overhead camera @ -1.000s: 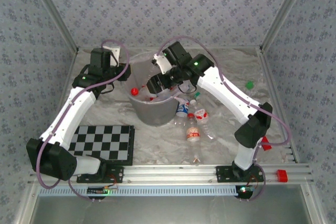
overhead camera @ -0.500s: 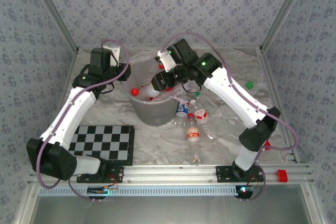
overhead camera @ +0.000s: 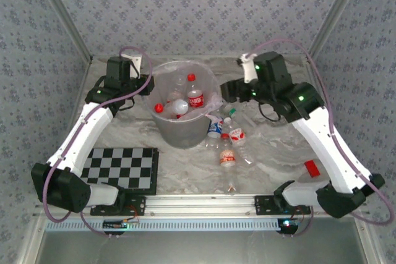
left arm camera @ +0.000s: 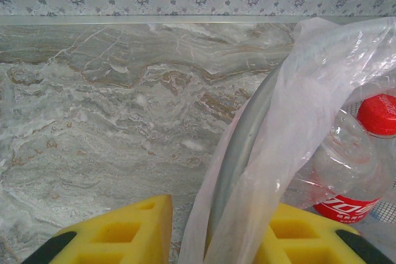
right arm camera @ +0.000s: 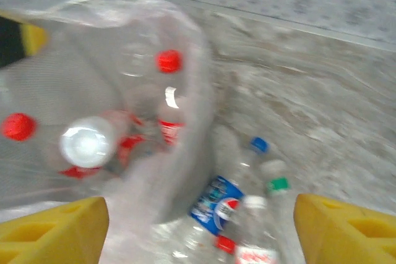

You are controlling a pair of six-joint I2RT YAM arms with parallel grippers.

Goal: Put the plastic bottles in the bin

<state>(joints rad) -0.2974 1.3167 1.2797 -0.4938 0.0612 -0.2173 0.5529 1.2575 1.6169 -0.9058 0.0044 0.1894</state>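
step: between picks, by my read. Some bottles are in the bin and a cluster is left on the table.
left gripper point(overhead camera: 143, 85): clenched on the left rim of the round grey plastic bin point(overhead camera: 179, 133). In the left wrist view its yellow fingers point(left arm camera: 117, 233) sit either side of the rim wall and the crinkly translucent liner bag point(left arm camera: 297, 109). I take it as bracing the bin.
right gripper point(overhead camera: 226, 91): released and empty. In the right wrist view the jaws stand wide with nothing between them. It hangs just right of the bin's rim, above the leftovers.
bin: upright on the grey marbled table point(overhead camera: 272, 146), mid-back, between the two arms.
bottles in: a clear plastic bottle with red cap and red label point(overhead camera: 195, 97) stands near upright, and more lie beside it. I can't give an exact count.
bottles out: a clear plastic bottle with blue label point(overhead camera: 215, 128) is against the bin's right foot. A clear plastic bottle with red label point(overhead camera: 227, 156) is just in front of it, with more packed alongside.
next: I drop the right gripper onto the nearest one, likely the blue-labelled, close across the body, lift clear of the rim and let go over the opening.
watch: the bottles are packed close, round and slick. I want one between the jaws without nudging its neighbours or snagging the liner.
ignore: small loose green cap point(overhead camera: 294, 99), small red block point(overhead camera: 312, 169), black-and-white checkered mat point(overhead camera: 120, 168).
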